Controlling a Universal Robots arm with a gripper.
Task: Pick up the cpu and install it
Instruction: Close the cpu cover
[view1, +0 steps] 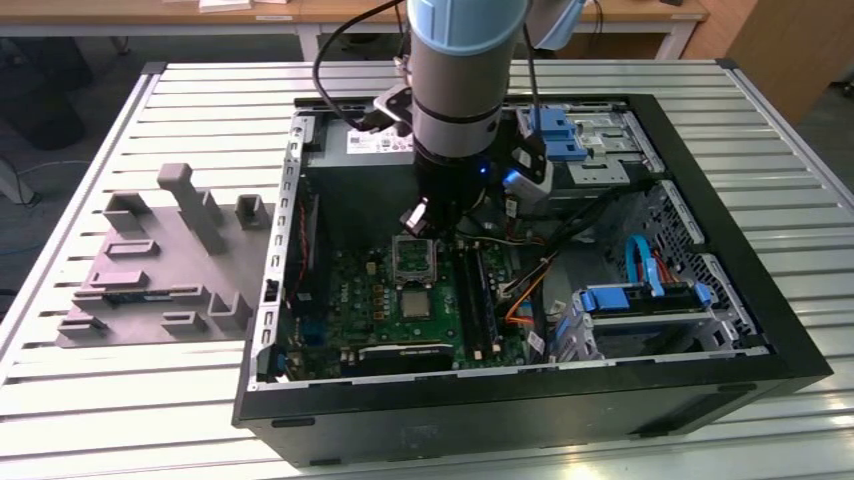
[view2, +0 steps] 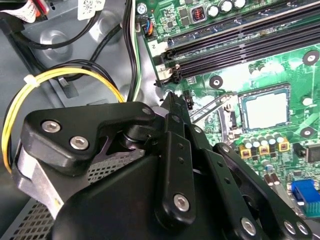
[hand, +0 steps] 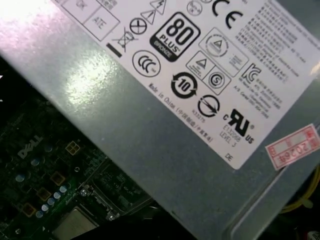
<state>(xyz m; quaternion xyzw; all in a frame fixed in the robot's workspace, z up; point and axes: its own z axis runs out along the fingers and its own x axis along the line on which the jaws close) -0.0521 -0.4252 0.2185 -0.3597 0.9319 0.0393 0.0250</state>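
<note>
The arm reaches straight down into the open black computer case (view1: 747, 330); its black claw (view1: 441, 222), shut and empty, hovers just beside the small silvery square cpu (view2: 265, 109) seated on the green motherboard (view2: 280, 60).

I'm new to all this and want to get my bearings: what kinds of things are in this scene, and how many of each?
Robot arm: 1
Computer case: 1
Grey tray: 1
Silvery chip on the green board: 1
Total: 4
</note>
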